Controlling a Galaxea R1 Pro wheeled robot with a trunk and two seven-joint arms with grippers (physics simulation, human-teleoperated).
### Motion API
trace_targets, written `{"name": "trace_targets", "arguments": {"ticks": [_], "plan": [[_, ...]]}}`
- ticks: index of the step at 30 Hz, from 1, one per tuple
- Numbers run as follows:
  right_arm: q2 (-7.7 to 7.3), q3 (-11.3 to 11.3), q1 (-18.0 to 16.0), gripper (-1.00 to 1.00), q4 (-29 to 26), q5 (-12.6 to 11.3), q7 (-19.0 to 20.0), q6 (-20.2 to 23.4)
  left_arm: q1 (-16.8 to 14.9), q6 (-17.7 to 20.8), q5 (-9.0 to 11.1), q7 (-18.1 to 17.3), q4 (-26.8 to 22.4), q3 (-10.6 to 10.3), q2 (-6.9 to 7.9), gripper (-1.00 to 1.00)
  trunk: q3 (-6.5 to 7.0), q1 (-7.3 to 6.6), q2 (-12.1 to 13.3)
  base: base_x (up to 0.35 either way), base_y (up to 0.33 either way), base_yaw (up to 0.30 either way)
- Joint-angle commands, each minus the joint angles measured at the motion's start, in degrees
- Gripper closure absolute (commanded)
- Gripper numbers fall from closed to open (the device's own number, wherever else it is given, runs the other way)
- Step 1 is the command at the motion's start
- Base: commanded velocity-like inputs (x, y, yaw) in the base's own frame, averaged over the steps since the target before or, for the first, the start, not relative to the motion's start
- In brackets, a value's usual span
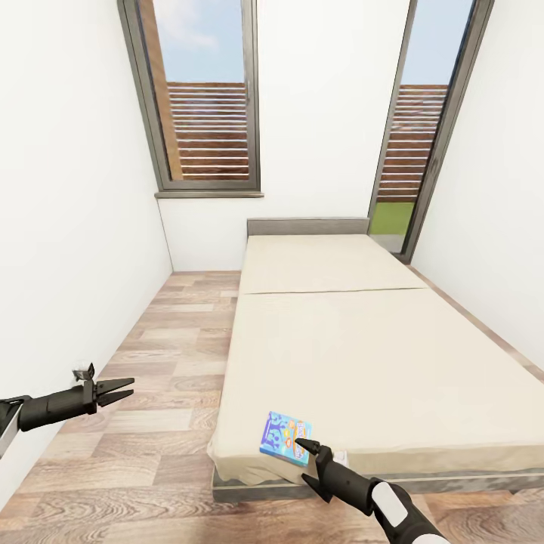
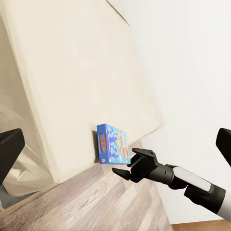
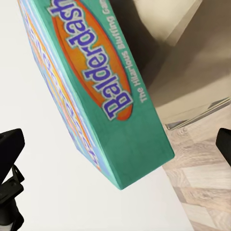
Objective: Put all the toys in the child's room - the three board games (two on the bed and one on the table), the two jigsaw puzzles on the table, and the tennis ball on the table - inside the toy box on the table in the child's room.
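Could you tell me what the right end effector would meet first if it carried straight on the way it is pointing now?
Most likely the blue board game at the near corner of the bed. The right end effector, open, points at the box's edge from close by; whether a fingertip already touches it is unclear.

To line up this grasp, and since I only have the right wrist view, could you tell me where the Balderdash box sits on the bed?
Observer: The box is at the bed's near corner, on the side towards the left arm.
Operator: Thank you. How does my end effector stand to it?
Observer: The right end effector is close beside the box with its jaws open. I cannot tell whether it touches.
Operator: And where is the other arm?
Observer: The left end effector hangs open over the floor beside the bed, holding nothing.
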Motion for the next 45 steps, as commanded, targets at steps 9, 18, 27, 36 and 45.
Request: {"name": "trace_targets", "arguments": {"ticks": [9,18,27,36,45], "plan": [[0.07,-0.35,-0.03,-1.00,-0.09,0.07,0.00,0.37,-0.04,0.60,-0.34,-0.34,-0.01,0.19,-0.02,-1.00,-0.05,-0.01,-0.02,0.000,0.000,0.000],[0.04,-0.35,-0.03,-1.00,-0.12,0.09,0.05,0.37,-0.04,0.60,-0.34,-0.34,0.00,0.19,-0.02,-1.00,-0.05,-0.01,-0.02,0.000,0.000,0.000],[0.05,-0.35,-0.03,-1.00,-0.13,0.05,0.02,0.37,-0.04,0.58,-0.34,-0.34,-0.01,0.19,-0.02,-1.00,-0.05,-0.01,-0.02,0.000,0.000,0.000],[0.02,-0.35,-0.03,-1.00,-0.13,0.05,0.04,0.37,-0.04,0.58,-0.34,-0.34,-0.01,0.19,-0.02,-1.00,-0.05,-0.01,-0.02,0.000,0.000,0.000],[0.03,-0.35,-0.03,-1.00,-0.13,0.03,0.04,0.37,-0.04,0.52,-0.34,-0.34,-0.01,0.19,-0.02,-1.00,-0.05,-0.01,-0.02,0.006,0.000,0.000]]}}
